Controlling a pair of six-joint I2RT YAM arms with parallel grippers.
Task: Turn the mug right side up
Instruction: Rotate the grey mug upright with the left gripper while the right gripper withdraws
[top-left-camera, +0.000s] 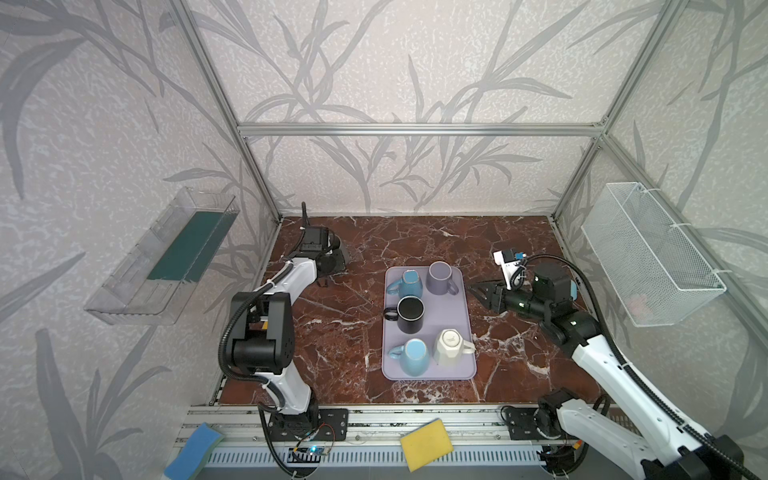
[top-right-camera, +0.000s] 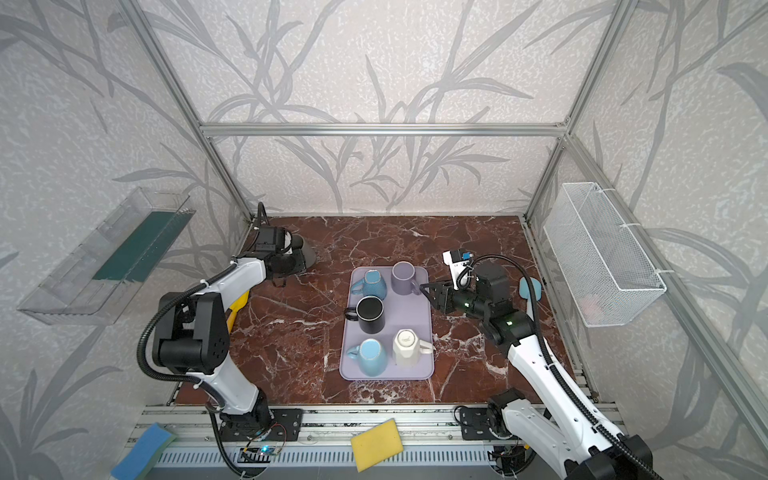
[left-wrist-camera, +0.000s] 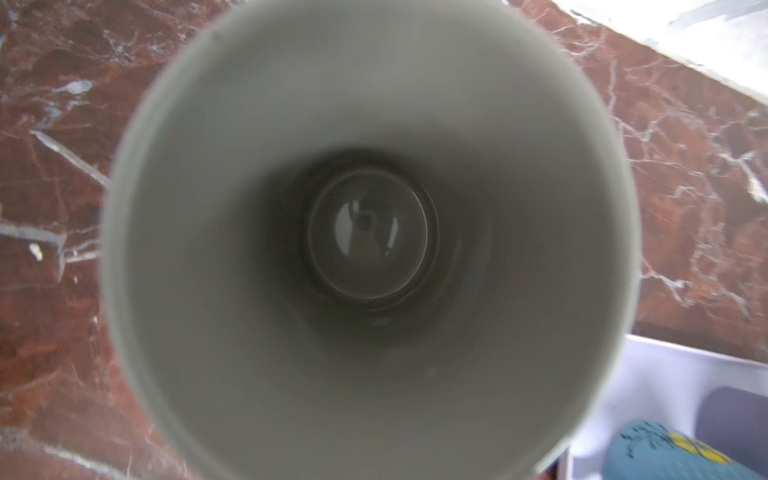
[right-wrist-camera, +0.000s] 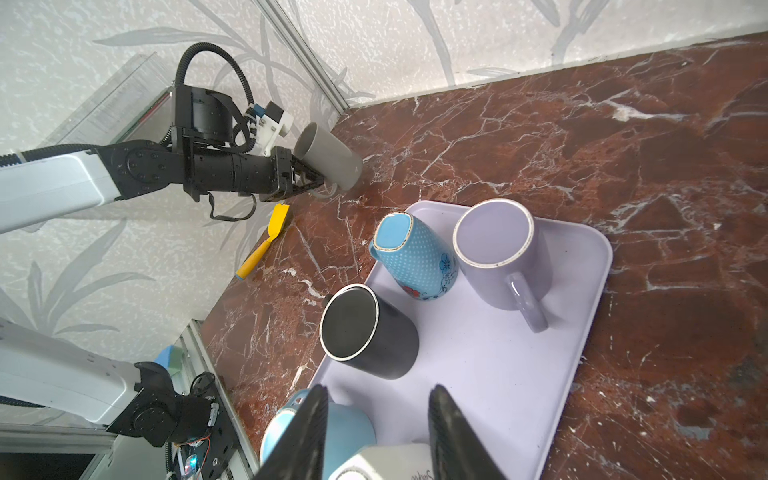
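A grey mug (right-wrist-camera: 328, 160) hangs tilted near the table's back left corner, mouth towards the left arm and base low over the marble. My left gripper (right-wrist-camera: 313, 183) is shut on its handle. In the left wrist view the mug's inside (left-wrist-camera: 370, 232) fills the picture and hides the jaws. In both top views the mug (top-left-camera: 340, 254) (top-right-camera: 306, 255) shows as a dark cone beyond the left wrist. My right gripper (right-wrist-camera: 378, 432) (top-left-camera: 478, 289) is open and holds nothing. It hovers at the right edge of a lilac tray (top-left-camera: 459, 328) (right-wrist-camera: 498, 374).
On the tray stand a dotted blue mug (top-left-camera: 409, 282), a purple mug (top-left-camera: 442, 277), a black mug (top-left-camera: 410, 314), a light blue mug (top-left-camera: 413, 356) and a white mug (top-left-camera: 451, 347). A yellow scraper (right-wrist-camera: 266, 245) lies by the left wall. Sponges (top-left-camera: 426, 442) lie on the front rail.
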